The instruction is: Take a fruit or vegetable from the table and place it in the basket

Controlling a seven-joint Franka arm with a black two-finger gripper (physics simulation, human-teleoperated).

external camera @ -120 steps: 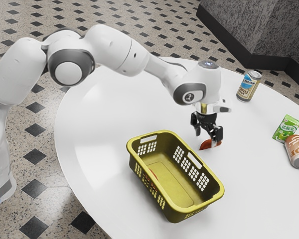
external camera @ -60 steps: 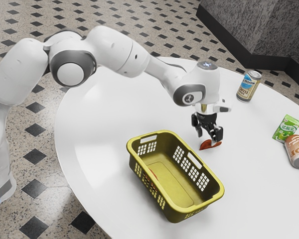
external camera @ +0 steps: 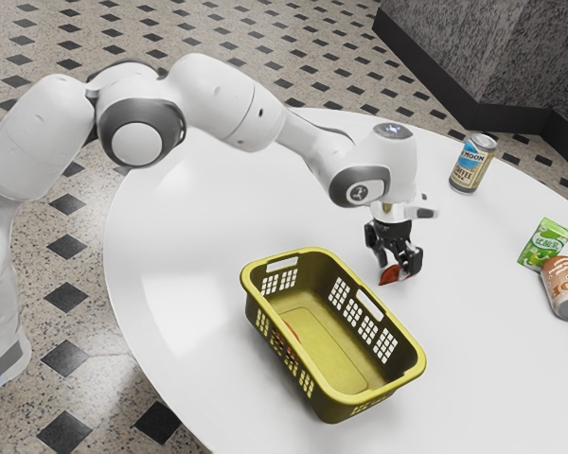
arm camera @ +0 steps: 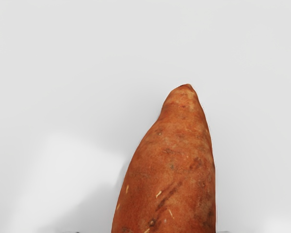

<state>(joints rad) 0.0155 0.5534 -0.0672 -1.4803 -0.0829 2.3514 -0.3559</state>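
In the exterior view my gripper [external camera: 396,267] is low over the table, beyond the basket's far side. Its fingers stand apart, open, around the reddish-orange sweet potato [external camera: 390,275], which is partly hidden behind them. In the wrist view the sweet potato [arm camera: 177,165] lies on the white table, its narrow tip pointing away from my hand. The yellow-green basket [external camera: 253,274] stands upright, with a bit of something red [external camera: 292,331] low inside near its wall.
A coffee can [external camera: 472,164] stands upright on the white table [external camera: 189,236]. A green carton [external camera: 543,243] and a brown can [external camera: 566,288] are close together at the exterior view's right. The basket's raised rim is close to my hand.
My hand has come down lower over the sweet potato, and the fingers now cover more of it. The basket, cans and carton are where they were.
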